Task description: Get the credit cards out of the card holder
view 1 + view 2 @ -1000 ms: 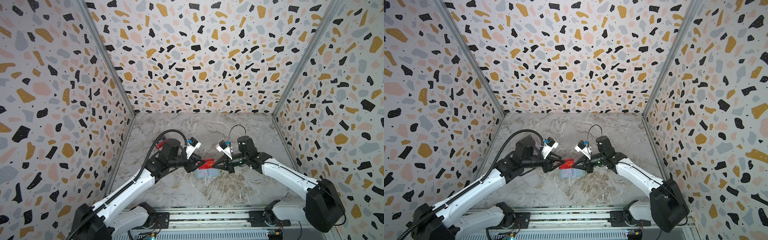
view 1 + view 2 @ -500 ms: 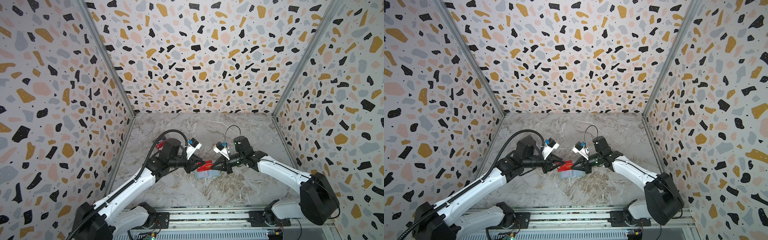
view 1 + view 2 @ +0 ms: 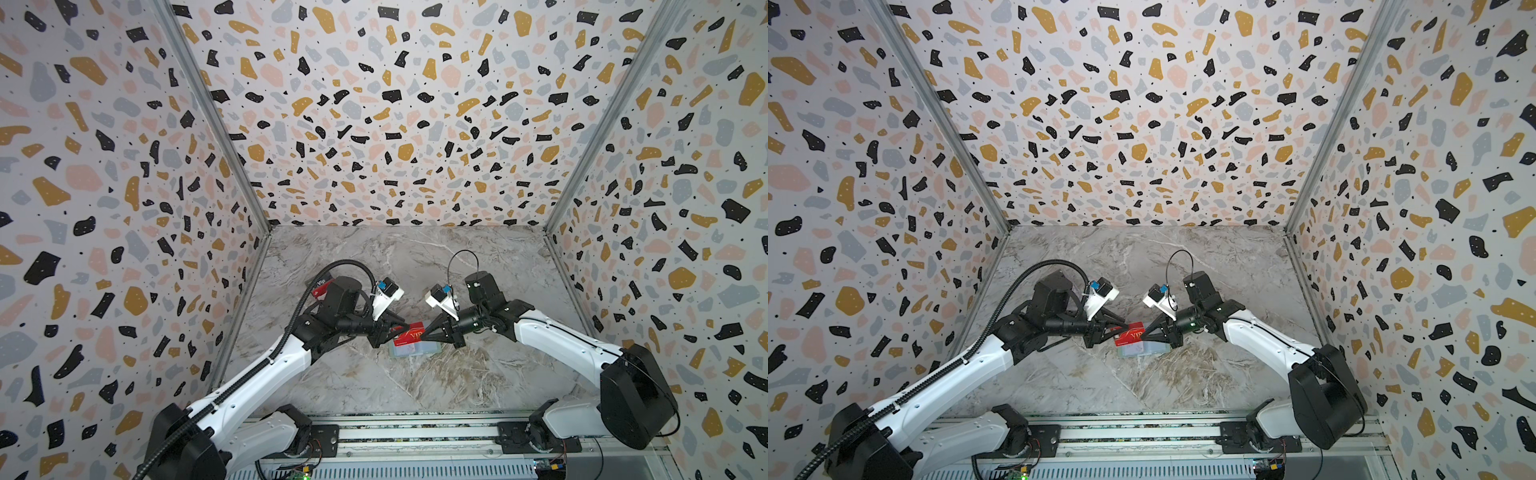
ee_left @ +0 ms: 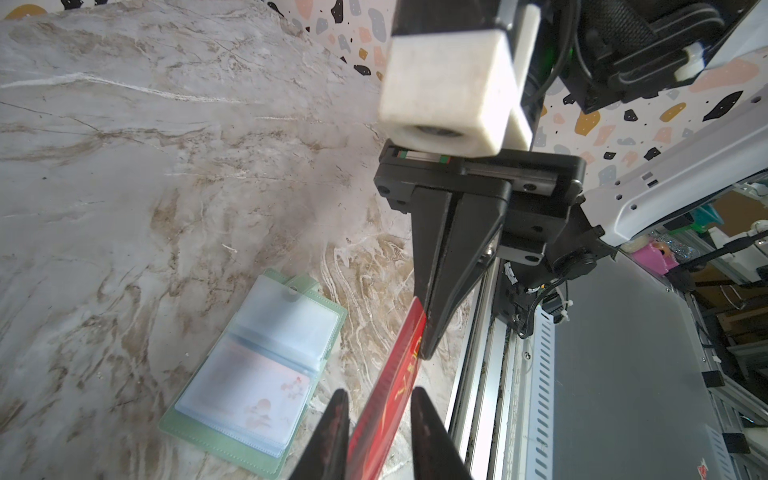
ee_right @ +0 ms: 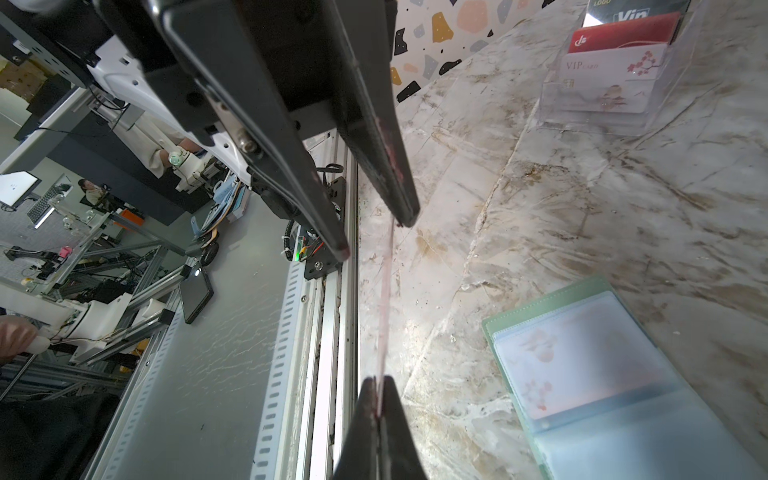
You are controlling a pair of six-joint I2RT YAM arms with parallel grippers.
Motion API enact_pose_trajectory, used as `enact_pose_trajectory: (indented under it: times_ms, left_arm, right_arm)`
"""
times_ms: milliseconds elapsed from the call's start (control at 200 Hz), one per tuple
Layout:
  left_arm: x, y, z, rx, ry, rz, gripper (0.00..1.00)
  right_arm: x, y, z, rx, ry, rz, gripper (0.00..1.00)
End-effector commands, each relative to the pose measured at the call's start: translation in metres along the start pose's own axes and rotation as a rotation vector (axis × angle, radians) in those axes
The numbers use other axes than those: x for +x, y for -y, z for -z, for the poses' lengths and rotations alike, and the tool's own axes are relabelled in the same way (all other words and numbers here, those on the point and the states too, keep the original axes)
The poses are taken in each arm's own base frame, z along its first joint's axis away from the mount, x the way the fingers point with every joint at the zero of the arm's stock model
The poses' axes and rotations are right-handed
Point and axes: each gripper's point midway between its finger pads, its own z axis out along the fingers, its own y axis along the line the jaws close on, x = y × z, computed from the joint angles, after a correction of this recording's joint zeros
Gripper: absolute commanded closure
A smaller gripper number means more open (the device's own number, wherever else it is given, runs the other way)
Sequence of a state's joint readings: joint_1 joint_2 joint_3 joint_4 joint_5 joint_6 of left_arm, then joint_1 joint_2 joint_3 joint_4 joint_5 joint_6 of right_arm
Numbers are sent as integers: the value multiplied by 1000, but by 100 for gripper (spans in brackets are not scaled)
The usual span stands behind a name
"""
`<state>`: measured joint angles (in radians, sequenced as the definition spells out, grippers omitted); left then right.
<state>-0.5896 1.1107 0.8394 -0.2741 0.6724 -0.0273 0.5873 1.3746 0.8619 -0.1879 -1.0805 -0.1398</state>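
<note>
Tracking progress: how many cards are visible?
5: red card in the right gripper; flowered white card in the green holder; dark card, second red card, second flowered card in the clear plastic box. More possibly hidden.

The table [image 3: 415,257] has a grey marble-patterned top streaked with brown. Near its middle, toward the front edge, the mint-green card holder [image 4: 286,320] lies open and flat with its clear sleeves facing up, and a flowered card [image 4: 249,395] shows through one sleeve. Well apart from it, close to the left wall, a clear plastic box [image 5: 669,75] stands on the table, holding a dark grey card [image 5: 631,14], a red card [image 5: 619,37] and a white-pink card [image 5: 602,87] upright.
</note>
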Motion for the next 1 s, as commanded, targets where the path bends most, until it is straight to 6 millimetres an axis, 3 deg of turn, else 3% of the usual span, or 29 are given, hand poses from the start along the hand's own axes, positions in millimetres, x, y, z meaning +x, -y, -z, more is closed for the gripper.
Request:
enact_pose_trajectory:
  times_ms: [0,165,566,666,841,996]
  left_arm:
    - [-3,3,2,14,-20,-27,72]
    - [-3,4,2,19,-28,-32,72]
    - [2,14,4,69,-65,-50,98]
    - [5,13,3,70,-70,-44,100]
    - [7,-1,3,-12,-83,-43,100]
    - [3,-24,10,-163,-85,-54,100]
  right_arm:
    - [-15,-7,2,-8,8,55,100]
    - [-13,-7,1,-4,-2,53,100]
    - [-14,-3,-3,5,-36,70,100]
    - [-14,0,-3,24,-37,68,100]
    - [-13,15,-1,117,-36,61,55]
    - [-15,24,3,193,-18,65,43]
